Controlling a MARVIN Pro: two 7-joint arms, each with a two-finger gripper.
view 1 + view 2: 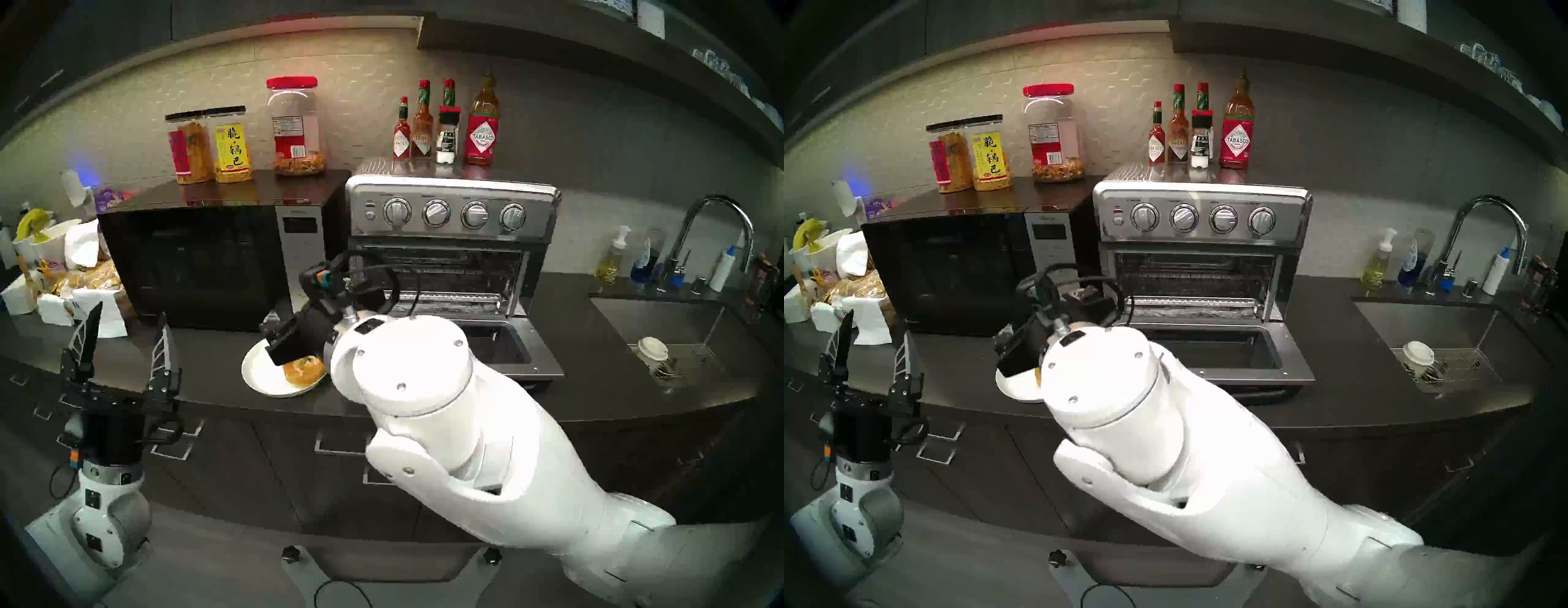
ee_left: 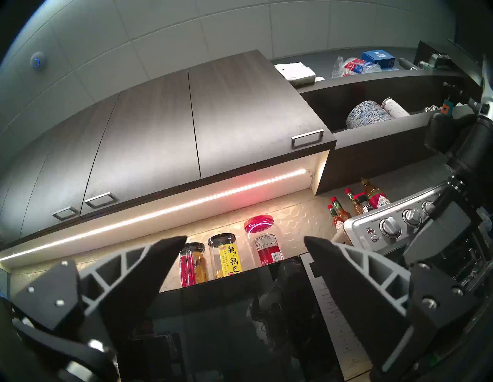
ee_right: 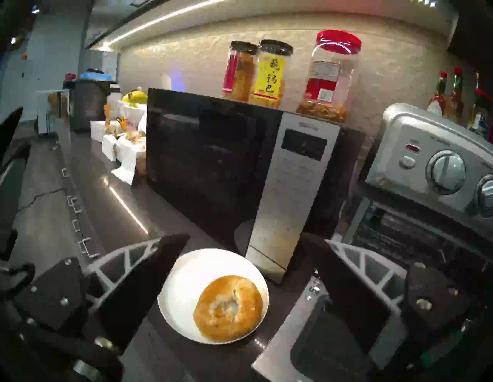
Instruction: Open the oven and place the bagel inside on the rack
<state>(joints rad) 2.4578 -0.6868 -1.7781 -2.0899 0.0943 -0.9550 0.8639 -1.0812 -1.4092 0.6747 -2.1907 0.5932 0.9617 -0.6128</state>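
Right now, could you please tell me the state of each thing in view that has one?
oven: door folded down, open
rack: inside the oven, bare
bagel: on the white plate, not gripped
right end effector: open, above the bagel
left end effector: open, empty
microwave: closed

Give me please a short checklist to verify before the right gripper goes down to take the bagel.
1. Boxy stainless-steel toaster oven door is open, lying flat: ok.
2. Thin silver wire rack sits inside the cavity: ok.
3. Golden-brown bagel lies on the round white plate, uncovered: ok.
4. Right gripper is open, fingers apart above the plate: ok.
5. Gripper centred over the bagel: not ok, the bagel sits toward one finger.
6. Left gripper is open, away from the plate: ok.
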